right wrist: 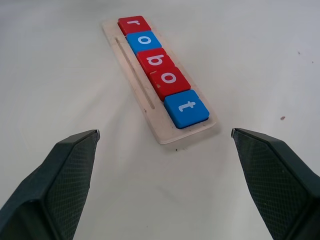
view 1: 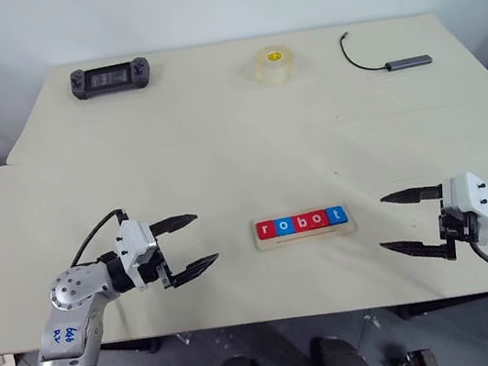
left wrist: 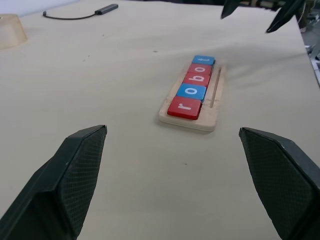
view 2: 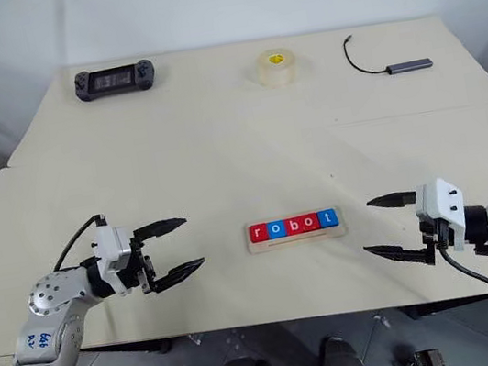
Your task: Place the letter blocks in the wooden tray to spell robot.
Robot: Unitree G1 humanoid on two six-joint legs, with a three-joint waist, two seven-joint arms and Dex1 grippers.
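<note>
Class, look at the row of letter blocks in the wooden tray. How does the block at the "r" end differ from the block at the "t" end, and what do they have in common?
The r block is red; the t block is blue. The r block sits at the tray's end nearer the left gripper, the t block at the end nearer the right gripper. Each carries a different white letter. Both are flat square tiles lying face up in the wooden tray, and neither gripper touches them.
</note>
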